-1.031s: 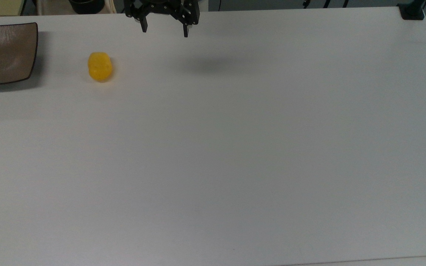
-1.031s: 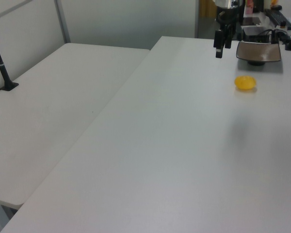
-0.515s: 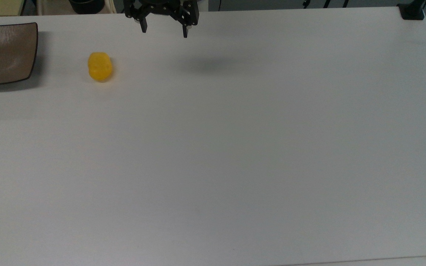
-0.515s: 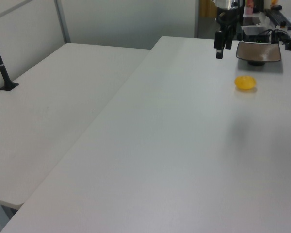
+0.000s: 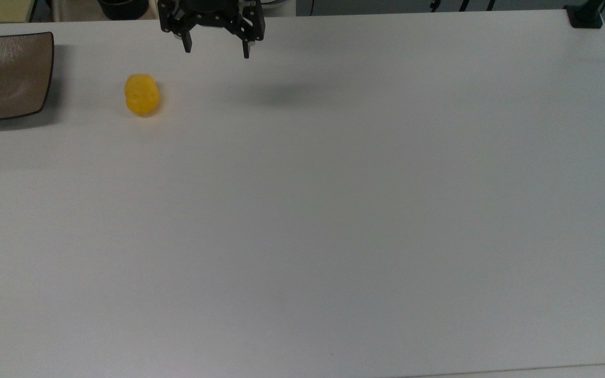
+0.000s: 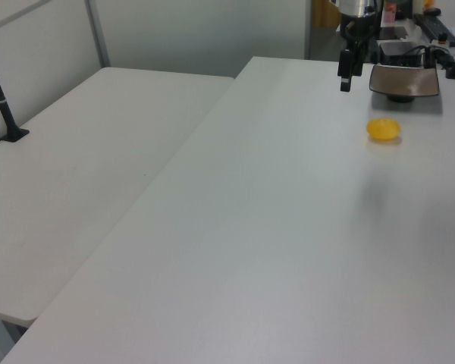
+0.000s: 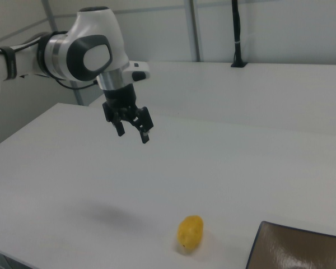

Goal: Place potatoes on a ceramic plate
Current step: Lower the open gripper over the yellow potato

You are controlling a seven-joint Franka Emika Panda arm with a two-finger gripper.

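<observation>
Hanging above the white surface (image 5: 334, 210) at the top view's upper left, the tool (image 5: 216, 52) had its fingers spread apart and empty, while the potato (image 5: 142, 94) lay on the surface near the ceramic plate (image 5: 3, 73), not touching it.

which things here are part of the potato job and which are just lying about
Part of the job:
- potato, on the table
- ceramic plate
- gripper, fingers open, above the table

Lying about:
- black post on the neighbouring table
- dark pot beyond the table edge
</observation>
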